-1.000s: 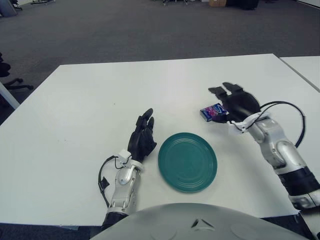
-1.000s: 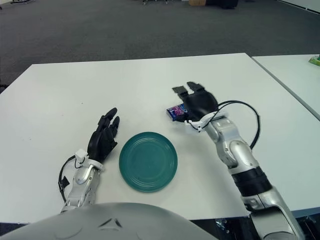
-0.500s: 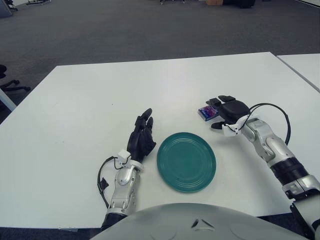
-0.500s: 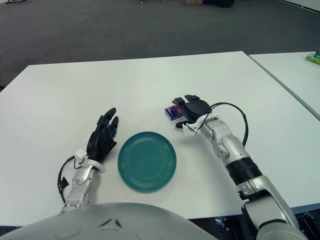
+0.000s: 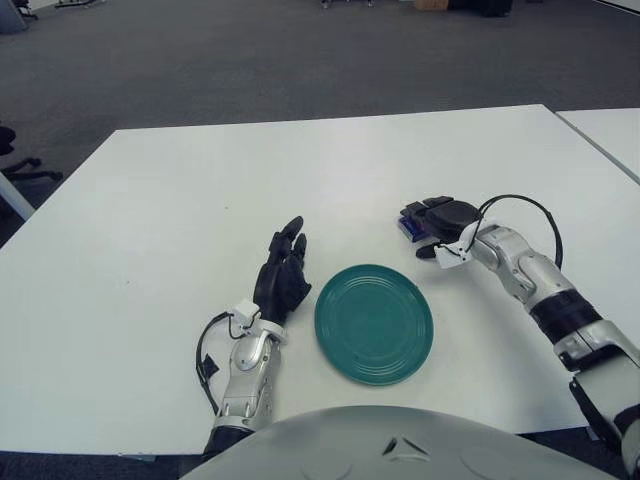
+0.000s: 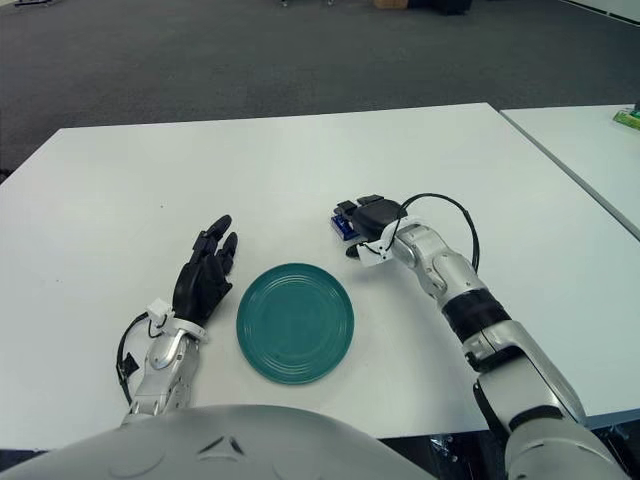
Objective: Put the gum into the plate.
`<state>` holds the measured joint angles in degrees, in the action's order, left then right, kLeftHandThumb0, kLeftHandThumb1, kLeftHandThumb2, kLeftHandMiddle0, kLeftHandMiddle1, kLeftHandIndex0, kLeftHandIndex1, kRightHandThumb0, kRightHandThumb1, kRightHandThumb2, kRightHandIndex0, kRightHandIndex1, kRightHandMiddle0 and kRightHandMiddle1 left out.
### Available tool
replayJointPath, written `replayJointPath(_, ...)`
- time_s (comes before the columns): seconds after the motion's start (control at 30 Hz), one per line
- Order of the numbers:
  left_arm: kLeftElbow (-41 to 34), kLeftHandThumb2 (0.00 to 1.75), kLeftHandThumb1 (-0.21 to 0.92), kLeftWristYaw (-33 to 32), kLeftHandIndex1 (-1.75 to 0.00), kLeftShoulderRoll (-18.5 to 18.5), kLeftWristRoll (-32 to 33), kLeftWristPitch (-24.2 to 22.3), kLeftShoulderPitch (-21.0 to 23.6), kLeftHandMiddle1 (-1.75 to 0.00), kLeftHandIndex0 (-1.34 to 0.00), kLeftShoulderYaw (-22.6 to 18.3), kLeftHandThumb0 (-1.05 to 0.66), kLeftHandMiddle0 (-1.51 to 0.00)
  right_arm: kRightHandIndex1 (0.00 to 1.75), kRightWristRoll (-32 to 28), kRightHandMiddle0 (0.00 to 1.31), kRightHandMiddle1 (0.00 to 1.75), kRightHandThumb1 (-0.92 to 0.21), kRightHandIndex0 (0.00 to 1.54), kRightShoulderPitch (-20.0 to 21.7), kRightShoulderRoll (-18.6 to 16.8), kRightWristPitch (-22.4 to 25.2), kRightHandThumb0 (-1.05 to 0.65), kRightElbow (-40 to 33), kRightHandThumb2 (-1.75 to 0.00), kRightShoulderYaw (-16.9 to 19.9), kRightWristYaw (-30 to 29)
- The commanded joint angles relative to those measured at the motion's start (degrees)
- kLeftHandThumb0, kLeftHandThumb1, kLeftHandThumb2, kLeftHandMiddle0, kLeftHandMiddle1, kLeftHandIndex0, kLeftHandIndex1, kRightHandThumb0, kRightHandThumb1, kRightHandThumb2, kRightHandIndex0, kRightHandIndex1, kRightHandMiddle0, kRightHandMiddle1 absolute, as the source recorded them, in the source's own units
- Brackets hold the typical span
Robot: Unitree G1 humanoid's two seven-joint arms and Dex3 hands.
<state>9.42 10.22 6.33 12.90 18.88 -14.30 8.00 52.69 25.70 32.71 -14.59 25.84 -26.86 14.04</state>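
Note:
The gum [image 5: 405,227] is a small blue and purple pack lying on the white table [image 5: 200,200], just beyond the right rim of the teal plate [image 5: 374,322]. My right hand [image 5: 420,230] lies low over the pack and covers most of it. Its fingers [image 5: 418,207] drape over the far side and the thumb stands a little apart on the near side. Only the pack's left end shows, also in the right eye view [image 6: 341,226]. The plate holds nothing. My left hand [image 5: 285,270] is held on edge just above the table left of the plate, fingers relaxed.
A second white table [image 6: 600,150] stands to the right across a narrow gap, with a small green thing [image 6: 630,119] at its far edge. Grey carpet lies beyond the table's far edge.
My right hand has come down and forward from above the gum until it lies over it, with the fingers curling lower. The gum, the plate and my left hand have not moved.

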Motion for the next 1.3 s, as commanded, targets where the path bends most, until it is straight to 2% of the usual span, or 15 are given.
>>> replayJointPath(0.0, 0.7, 0.89, 0.92, -1.2, -0.59, 2.8, -0.3, -1.7, -2.1, 0.00, 0.00, 0.9, -1.02, -0.21, 0.01, -1.1, 0.00, 0.50, -0.92, 0.22, 1.9, -0.6, -1.0, -0.76, 4.0, -0.35, -1.0, 0.0)
replayJointPath(0.3, 0.0, 0.92, 0.92, -2.2, -0.54, 1.9, -2.1, -1.1, -2.6, 0.00, 0.00, 1.9, -0.99, -0.18, 0.03, -3.0, 0.00, 0.48, -0.92, 0.28, 4.0, -1.2, -2.6, -0.77, 10.1, -0.30, -1.8, -1.9)
replayJointPath(0.83, 0.6, 0.94, 0.92, -2.6, -0.50, 2.2, -2.4, -0.6, -2.5, 0.00, 0.00, 2.2, -0.97, -0.15, 0.03, -5.3, 0.00, 0.46, -0.92, 0.32, 7.2, -1.2, -5.1, -0.76, 17.7, -0.30, -3.6, 0.0)
replayJointPath(0.97, 0.5, 0.94, 0.92, -2.9, -0.49, 2.2, -2.7, -0.4, -2.6, 0.00, 0.00, 2.4, -0.97, -0.16, 0.04, -4.6, 0.00, 0.51, -0.92, 0.35, 8.9, -2.1, -6.8, -0.76, 23.9, -0.34, -4.8, -2.1)
replayJointPath(1.03, 0.4, 0.94, 0.92, -3.0, -0.49, 2.1, -2.7, -0.4, -2.6, 0.00, 0.00, 2.5, -0.97, -0.15, 0.07, -4.4, 0.00, 0.62, -0.92, 0.40, 9.6, -2.6, -7.6, -0.76, 26.5, -0.39, -5.5, -3.4)
replayJointPath(1.1, 0.2, 0.94, 0.92, -3.1, -0.48, 2.2, -2.5, -0.7, -2.7, 0.00, 0.00, 2.4, -0.97, -0.15, 0.08, -4.7, 0.00, 0.66, -0.92, 0.42, 10.1, -2.9, -8.3, -0.76, 28.5, -0.40, -5.9, -3.9)
replayJointPath(1.13, 0.1, 0.94, 0.92, -3.1, -0.48, 2.2, -2.3, -0.9, -2.7, 0.00, 0.00, 2.4, -0.97, -0.15, 0.23, -4.9, 0.02, 0.81, -0.92, 0.46, 10.3, -3.1, -8.6, -0.76, 29.4, -0.41, -6.0, -4.0)
replayJointPath(1.17, 0.0, 0.94, 0.92, -3.1, -0.48, 2.2, -2.2, -1.1, -2.7, 0.00, 0.00, 2.3, -0.97, -0.15, 0.54, -5.1, 0.02, 1.07, -0.92, 0.48, 10.6, -3.3, -8.9, -0.77, 30.2, -0.43, -6.1, -4.1)
replayJointPath(1.2, -0.1, 0.94, 0.92, -3.1, -0.48, 2.2, -2.1, -1.2, -2.7, 0.00, 0.00, 2.3, -0.97, -0.15, 0.76, -5.2, 0.01, 1.25, -0.92, 0.48, 10.8, -3.4, -9.2, -0.77, 30.8, -0.45, -6.3, -4.3)
replayJointPath(1.23, -0.1, 0.94, 0.92, -3.1, -0.48, 2.2, -1.9, -1.3, -2.7, 0.00, 0.00, 2.1, -0.97, -0.15, 0.83, -5.6, 0.01, 1.31, -0.92, 0.48, 10.6, -3.5, -9.9, -0.77, 31.5, -0.46, -6.2, -5.1)
replayJointPath(1.27, -0.1, 0.94, 0.92, -3.2, -0.48, 2.3, -1.7, -1.5, -2.7, 0.00, 0.00, 1.9, -0.98, -0.15, 1.16, -5.9, 0.15, 1.46, -0.92, 0.54, 10.6, -3.6, -10.5, -0.74, 32.1, -0.46, -6.1, -5.8)
